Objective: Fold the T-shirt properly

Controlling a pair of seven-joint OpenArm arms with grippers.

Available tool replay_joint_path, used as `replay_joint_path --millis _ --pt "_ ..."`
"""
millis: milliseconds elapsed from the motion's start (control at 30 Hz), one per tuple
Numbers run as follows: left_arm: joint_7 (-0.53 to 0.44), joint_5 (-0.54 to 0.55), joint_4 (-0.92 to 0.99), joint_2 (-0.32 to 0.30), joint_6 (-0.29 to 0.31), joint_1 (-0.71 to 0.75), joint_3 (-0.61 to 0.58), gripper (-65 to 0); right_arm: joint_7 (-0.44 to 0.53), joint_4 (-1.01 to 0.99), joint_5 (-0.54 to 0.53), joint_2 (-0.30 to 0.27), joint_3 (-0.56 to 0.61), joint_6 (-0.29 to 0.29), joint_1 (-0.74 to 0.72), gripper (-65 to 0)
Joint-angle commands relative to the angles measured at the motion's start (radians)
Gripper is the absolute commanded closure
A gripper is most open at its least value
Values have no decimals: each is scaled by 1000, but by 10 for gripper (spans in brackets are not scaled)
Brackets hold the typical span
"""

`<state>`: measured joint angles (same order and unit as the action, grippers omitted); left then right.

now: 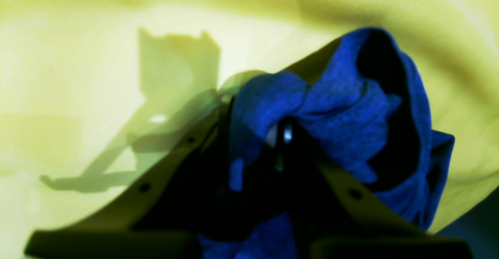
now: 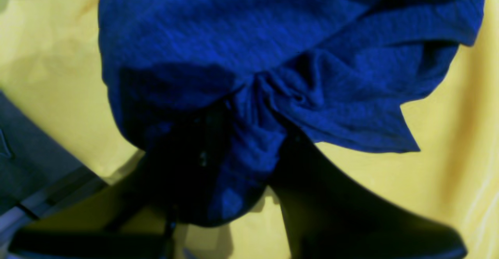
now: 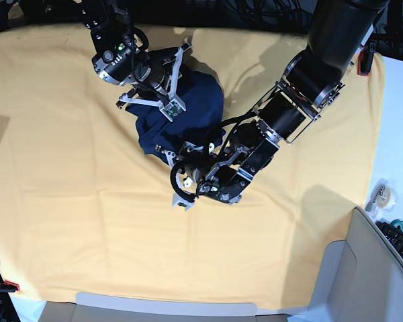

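Nearest my base camera, low on the yellow-orange cloth (image 3: 87, 221) covering the counter, I've got my left end effector (image 3: 181, 181) pinched narrow on a bunched edge of the T-shirt (image 3: 181, 114); its wrist view shows blue knit (image 1: 331, 107) wadded between the fingers. Further back, my right end effector (image 3: 158, 94) is likewise clamped on a gathered fold (image 2: 249, 134), fabric draping over it. I reckon both grips hold opposite edges so I can lift and spread the garment, which sits crumpled in a heap between the arms, nothing folded yet.
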<state>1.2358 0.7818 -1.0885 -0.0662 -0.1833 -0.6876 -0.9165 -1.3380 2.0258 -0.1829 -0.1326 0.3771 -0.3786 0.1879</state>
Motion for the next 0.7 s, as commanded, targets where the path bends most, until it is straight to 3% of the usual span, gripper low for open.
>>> replay_joint_path --millis 0,167,233,300,367,433,667 --pt "-40 -58 -2 -8 -20 -31 7 -11 -18 9 -40 -9 3 -15 2 0" --pt "-40 -58 -2 -5 -20 -31 7 -15 -18 8 -40 -12 6 -15 2 0" --pt "-38 -58 -2 -5 -20 -31 7 -51 -18 8 -40 -12 9 -15 2 0" --pt "-38 -58 -5 -7 -18 -28 9 -139 -18 8 -40 -11 9 -15 2 -27" --pt "-38 -58 -11 -7 -20 -28 9 -246 -18 8 -40 -12 4 -15 3 -96" --pt "-41 -58 -34 -7 -20 -27 12 -308 -18 9 -40 -16 4 -15 6 -150" --pt "-49 -57 -81 -8 -22 -19 70 -304 -18 11 -40 -28 -36 -15 3 -176"
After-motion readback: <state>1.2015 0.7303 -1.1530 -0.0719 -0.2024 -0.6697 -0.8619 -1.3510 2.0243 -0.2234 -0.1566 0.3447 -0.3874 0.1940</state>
